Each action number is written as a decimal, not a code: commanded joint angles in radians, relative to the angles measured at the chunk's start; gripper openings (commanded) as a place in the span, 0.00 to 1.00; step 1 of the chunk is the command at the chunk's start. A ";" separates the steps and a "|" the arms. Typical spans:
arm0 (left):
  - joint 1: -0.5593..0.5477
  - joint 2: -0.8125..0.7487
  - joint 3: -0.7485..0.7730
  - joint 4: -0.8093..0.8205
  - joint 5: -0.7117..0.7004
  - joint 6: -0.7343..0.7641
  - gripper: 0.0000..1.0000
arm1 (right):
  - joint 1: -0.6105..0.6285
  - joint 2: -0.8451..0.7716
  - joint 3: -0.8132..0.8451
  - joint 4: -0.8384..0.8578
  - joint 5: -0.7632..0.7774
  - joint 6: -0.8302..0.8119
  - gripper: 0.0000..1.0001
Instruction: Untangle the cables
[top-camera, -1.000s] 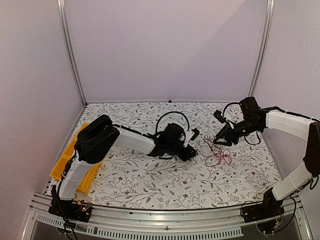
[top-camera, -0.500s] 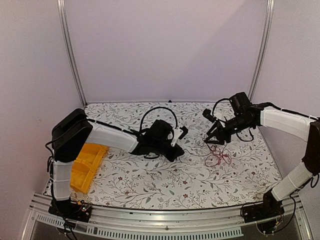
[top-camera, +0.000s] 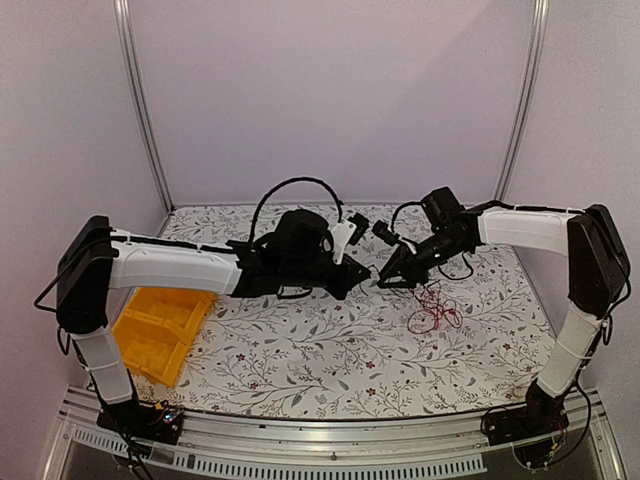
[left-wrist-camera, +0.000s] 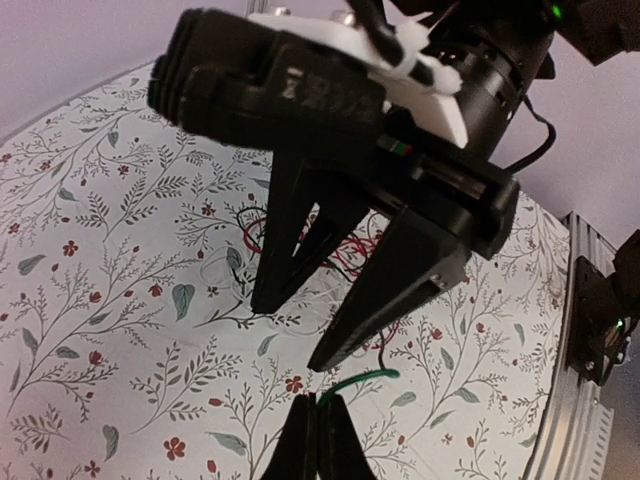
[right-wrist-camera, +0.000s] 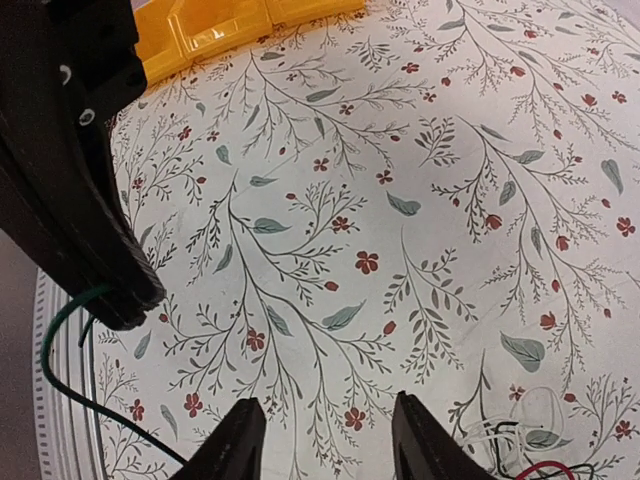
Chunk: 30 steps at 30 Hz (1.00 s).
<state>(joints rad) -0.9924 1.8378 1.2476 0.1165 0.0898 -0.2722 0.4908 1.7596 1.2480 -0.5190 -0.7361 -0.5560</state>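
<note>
The cables (top-camera: 432, 308) lie as a loose tangle of thin red and black wires on the floral table (top-camera: 300, 350), right of centre. My left gripper (top-camera: 352, 278) is shut on a thin green wire (left-wrist-camera: 365, 382) that leads off towards the tangle (left-wrist-camera: 352, 238). In the left wrist view its closed fingertips (left-wrist-camera: 300, 440) pinch the wire's end. My right gripper (top-camera: 385, 274) is open and empty, just right of the left one, its two black fingers (left-wrist-camera: 375, 300) hanging over the green wire. In the right wrist view the right gripper (right-wrist-camera: 325, 440) is spread wide above bare table, with the tangle's edge (right-wrist-camera: 530, 450) at lower right.
A yellow bin (top-camera: 155, 325) sits at the table's left edge, also in the right wrist view (right-wrist-camera: 230, 25). Both arms reach over the table's middle. White walls and metal posts close in the back and sides; a metal rail (top-camera: 300, 440) runs along the front.
My right gripper has moved left, away from the tangle, up to the left gripper. My left arm has swung left and stretched out, uncovering the yellow bin; its gripper rose and moved back.
</note>
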 joint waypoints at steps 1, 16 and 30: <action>-0.041 -0.072 0.029 -0.066 -0.064 -0.026 0.00 | 0.003 0.068 -0.014 0.044 -0.092 0.035 0.24; -0.080 -0.401 0.332 -0.283 -0.380 0.144 0.00 | -0.032 0.226 -0.081 0.129 -0.054 0.111 0.12; -0.077 -0.261 0.908 -0.557 -0.425 0.209 0.00 | -0.135 0.233 -0.045 0.141 0.137 0.173 0.09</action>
<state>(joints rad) -1.0664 1.5520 2.2326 -0.3672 -0.3180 -0.0891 0.3901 1.9968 1.1759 -0.3908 -0.6445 -0.4023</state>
